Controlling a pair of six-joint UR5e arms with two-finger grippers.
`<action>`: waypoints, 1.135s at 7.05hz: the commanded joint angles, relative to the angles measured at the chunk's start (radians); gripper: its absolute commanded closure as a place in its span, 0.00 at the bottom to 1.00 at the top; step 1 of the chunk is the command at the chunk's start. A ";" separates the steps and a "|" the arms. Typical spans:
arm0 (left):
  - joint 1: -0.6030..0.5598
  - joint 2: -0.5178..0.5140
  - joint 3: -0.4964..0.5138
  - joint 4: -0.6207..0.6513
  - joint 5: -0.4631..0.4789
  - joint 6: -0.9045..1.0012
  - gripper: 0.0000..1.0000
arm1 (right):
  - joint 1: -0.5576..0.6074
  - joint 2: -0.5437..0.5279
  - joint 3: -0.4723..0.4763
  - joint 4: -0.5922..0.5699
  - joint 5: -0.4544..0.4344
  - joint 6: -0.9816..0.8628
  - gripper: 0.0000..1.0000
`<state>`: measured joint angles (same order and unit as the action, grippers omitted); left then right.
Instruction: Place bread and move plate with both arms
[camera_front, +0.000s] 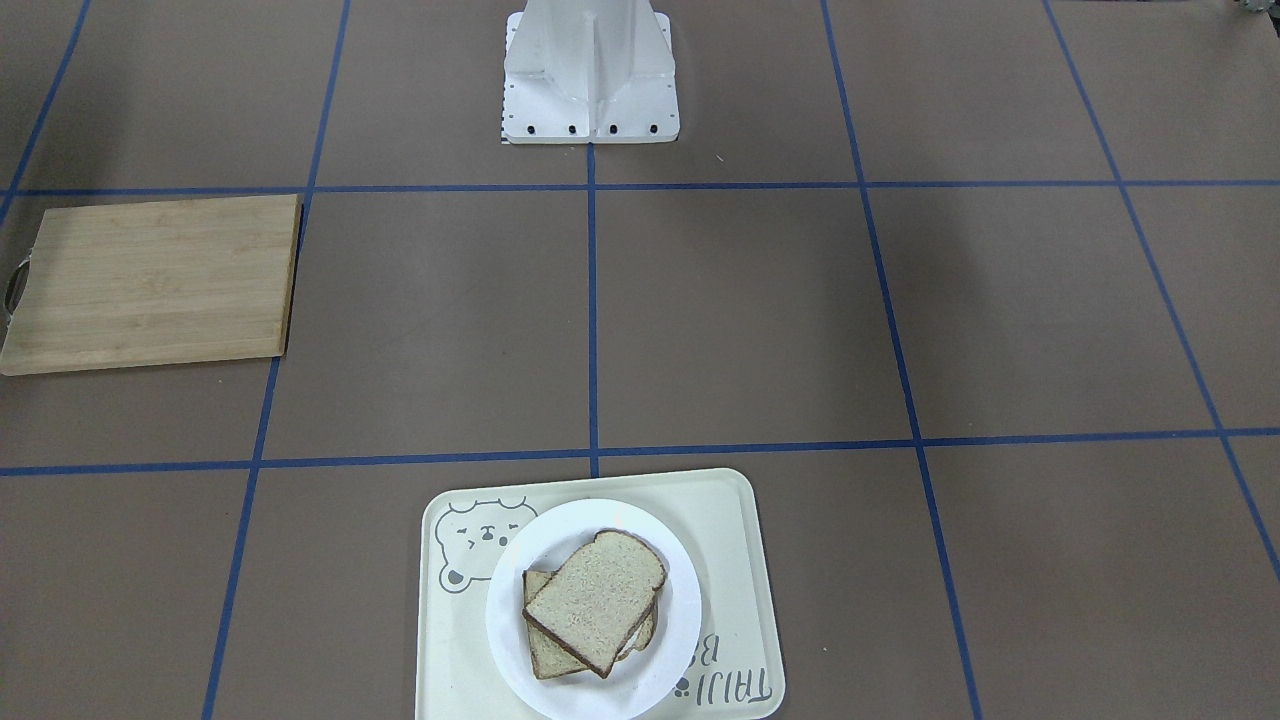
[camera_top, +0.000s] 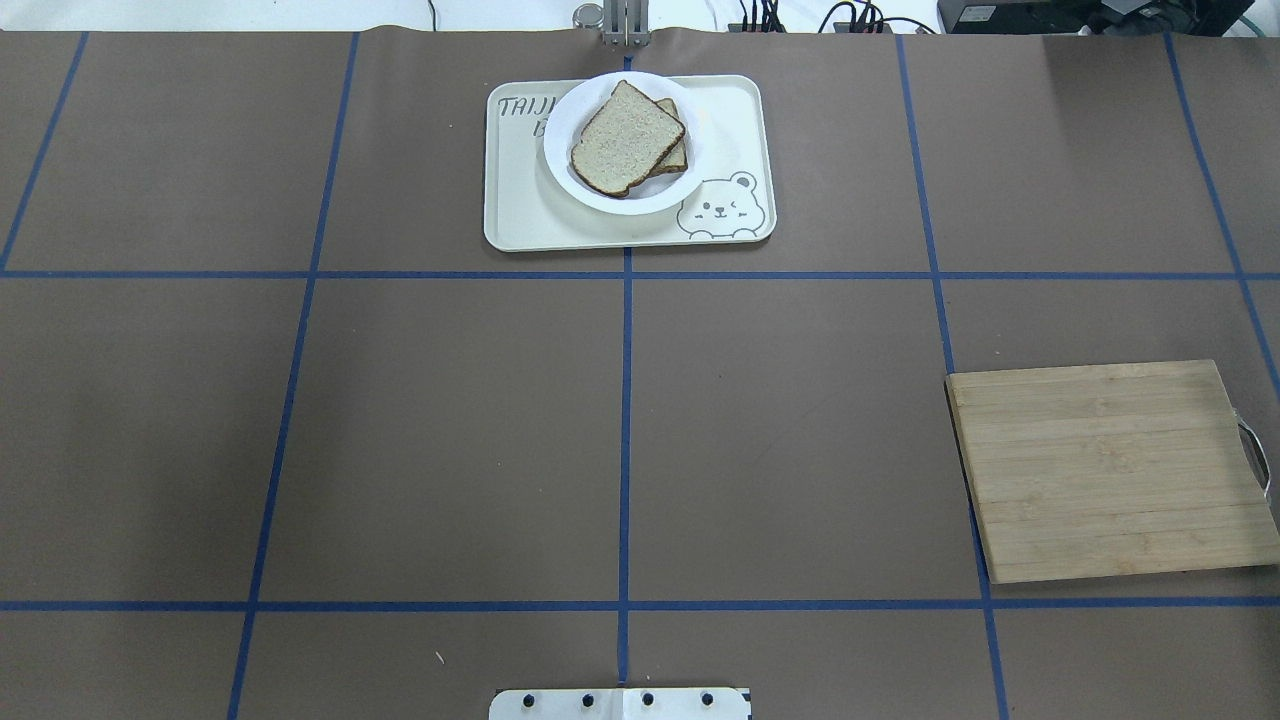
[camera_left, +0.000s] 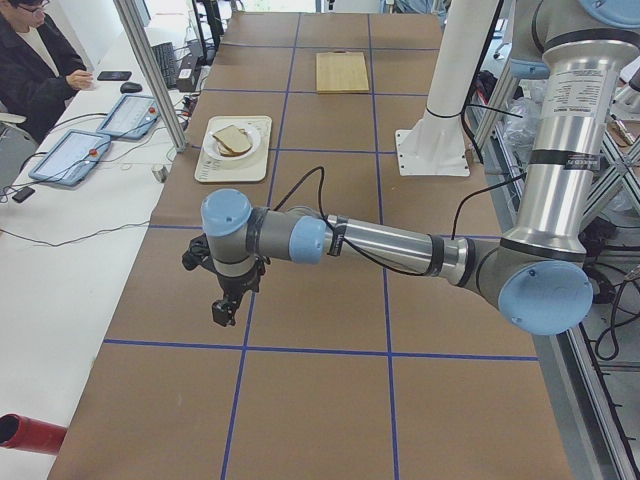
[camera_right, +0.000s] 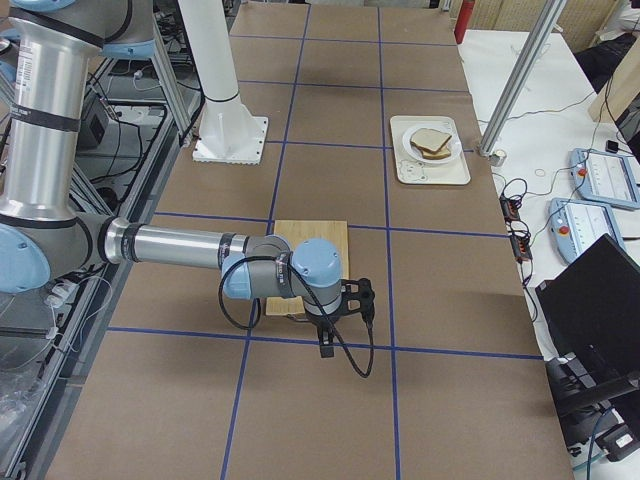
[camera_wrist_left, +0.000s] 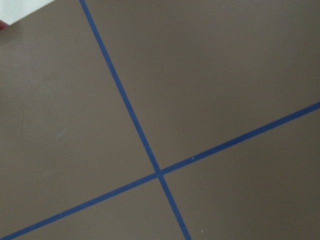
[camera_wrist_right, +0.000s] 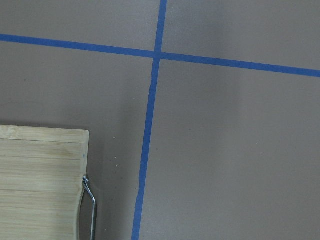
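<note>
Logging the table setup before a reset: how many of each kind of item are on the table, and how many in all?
bread slices: 2, stacked
plate: 1
tray: 1
cutting board: 1
Total: 5

Bread (camera_top: 625, 140) on plate (camera_top: 665, 195) on tray (camera_top: 520, 200); cutting board (camera_top: 1110, 470) well apart.
</note>
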<state>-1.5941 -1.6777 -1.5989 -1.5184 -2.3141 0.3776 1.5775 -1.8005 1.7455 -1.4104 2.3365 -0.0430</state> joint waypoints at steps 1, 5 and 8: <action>-0.050 0.076 0.005 -0.040 -0.020 0.030 0.01 | 0.003 0.006 0.002 -0.001 0.001 0.000 0.00; -0.058 0.206 -0.104 -0.046 -0.014 0.034 0.01 | 0.003 0.003 0.003 0.005 -0.006 0.003 0.00; -0.058 0.210 -0.095 -0.046 -0.013 0.034 0.01 | 0.003 -0.002 0.002 0.011 -0.008 0.005 0.00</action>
<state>-1.6520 -1.4696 -1.6962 -1.5646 -2.3273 0.4114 1.5800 -1.8005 1.7474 -1.4012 2.3288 -0.0396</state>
